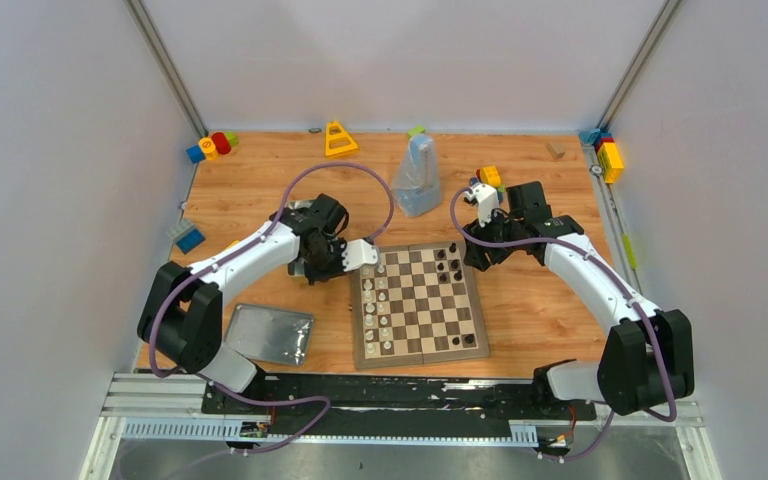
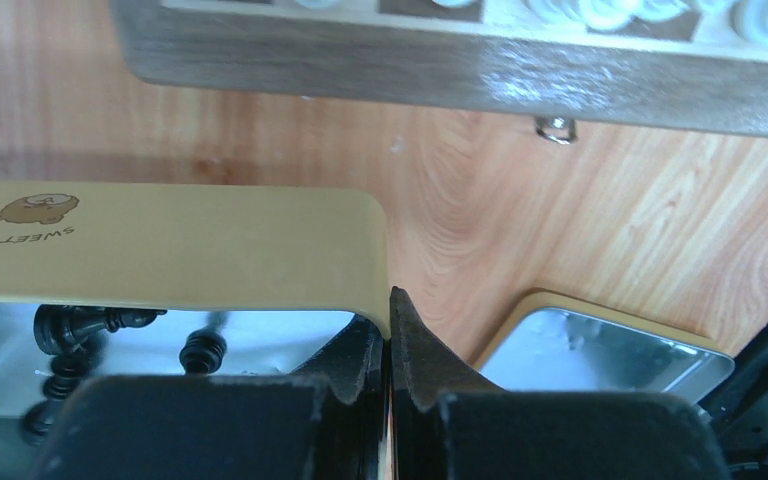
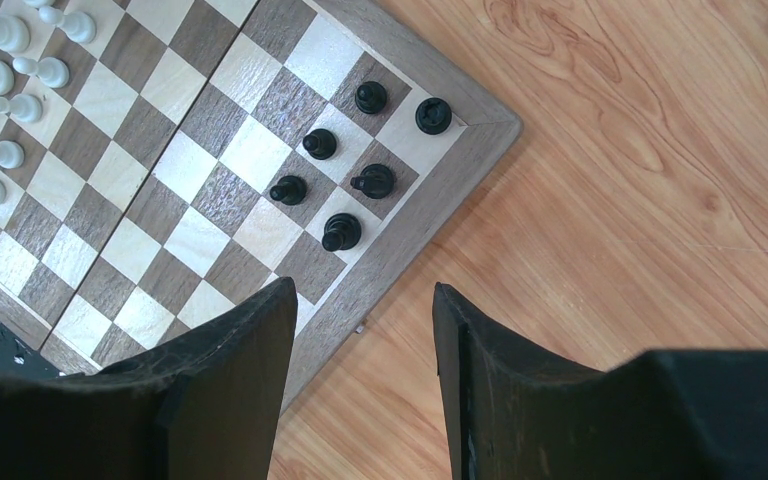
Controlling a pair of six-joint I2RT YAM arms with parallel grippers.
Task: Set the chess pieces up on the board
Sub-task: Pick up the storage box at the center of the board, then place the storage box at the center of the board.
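Note:
The board (image 1: pixel 425 290) lies in the middle of the table. Several white chess pieces (image 1: pixel 378 305) stand along its left columns. Several black chess pieces (image 1: pixel 450 262) stand at its far right corner, and two more stand near the front right. My left gripper (image 1: pixel 325 268) is just left of the board. In the left wrist view it (image 2: pixel 388 310) is shut on the cream wall of a tin (image 2: pixel 180 240) that holds black pieces (image 2: pixel 70 330). My right gripper (image 3: pixel 360 290) is open and empty over the board's right edge (image 3: pixel 400 230), near the black pieces (image 3: pixel 355 160).
The silver tin lid (image 1: pixel 270 333) lies front left and also shows in the left wrist view (image 2: pixel 610 350). A clear bag (image 1: pixel 418 175) and a yellow toy (image 1: pixel 340 138) stand behind the board. Coloured blocks sit at the back left (image 1: pixel 210 145), the back right (image 1: pixel 608 155) and by the right wrist (image 1: pixel 488 177).

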